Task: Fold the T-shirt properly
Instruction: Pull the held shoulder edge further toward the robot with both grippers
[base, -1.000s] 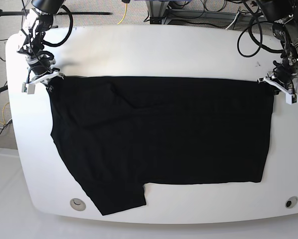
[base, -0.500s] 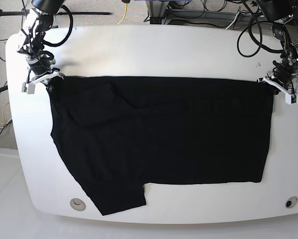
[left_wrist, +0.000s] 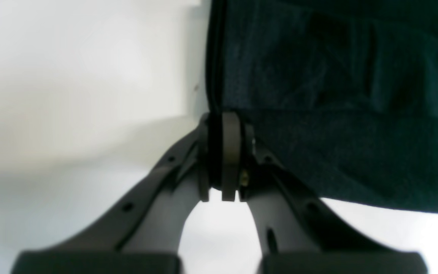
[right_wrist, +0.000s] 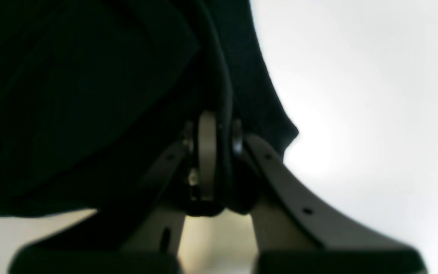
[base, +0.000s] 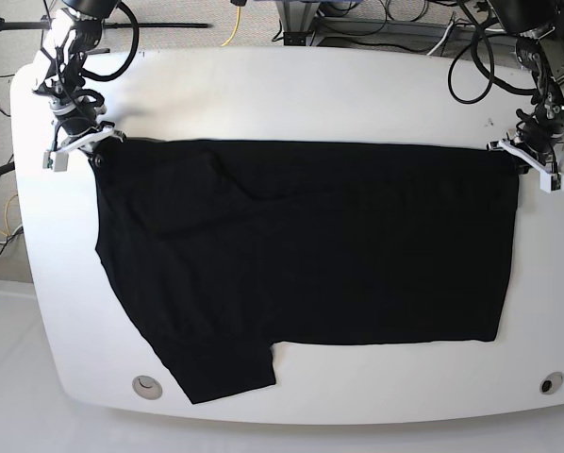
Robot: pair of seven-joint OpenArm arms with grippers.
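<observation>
The large black short-sleeved cloth T-shirt (base: 301, 264) is spread out with its far edge held up, plain side up, across the middle of the white rounded bench (base: 291, 90), one sleeve pointing toward 7 o'clock near the front edge. Its far edge runs taut in a straight line between the two claws. The left claw (base: 530, 159) sits at the shirt's 2 o'clock corner, its jaws pressed together on the hem (the wrist view shows dark fabric (left_wrist: 337, 114) pinched between the pads (left_wrist: 230, 152)). The right claw (base: 86, 143) sits at the 10 o'clock corner, likewise clamped on a thick fold of the black cloth (right_wrist: 89, 95). Black cables (base: 471, 66) trail behind both arms at the bench's far side.
</observation>
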